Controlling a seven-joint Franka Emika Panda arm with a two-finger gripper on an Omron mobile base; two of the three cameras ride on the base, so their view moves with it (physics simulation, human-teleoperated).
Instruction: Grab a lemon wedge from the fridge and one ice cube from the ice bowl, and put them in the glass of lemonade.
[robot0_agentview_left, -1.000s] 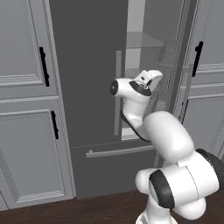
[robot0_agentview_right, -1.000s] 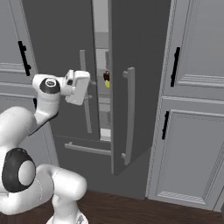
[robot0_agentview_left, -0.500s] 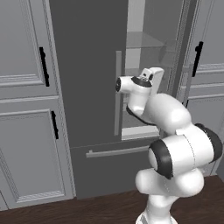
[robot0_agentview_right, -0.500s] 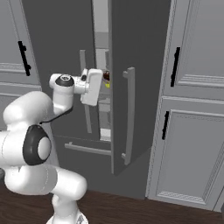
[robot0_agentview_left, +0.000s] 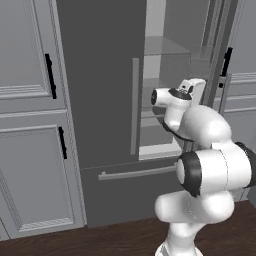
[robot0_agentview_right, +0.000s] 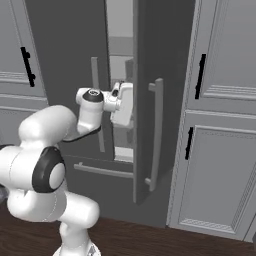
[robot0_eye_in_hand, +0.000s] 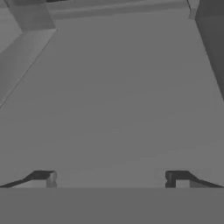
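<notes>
While our gripper (robot0_eye_in_hand: 109, 178) stands spread wide with nothing between its tips, low in the hand view, we face a pale grey inner wall. Mid-frame in both base views, our hand sits inside the fridge (robot0_agentview_left: 100, 75) gap, between its doors.

Spread pincer (robot0_eye_in_hand: 111, 178) before grey fridge (robot0_eye_in_hand: 113, 96) interior

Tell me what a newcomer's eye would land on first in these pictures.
First, the bulky white arm with dark joints rising in front of the tall dark grey French-door fridge. Its hand, fingers spread wide and holding nothing, reaches into the narrow gap between the fridge's doors, where pale glass shelves show. Light grey panelled cabinets with black handles flank the fridge.
</notes>
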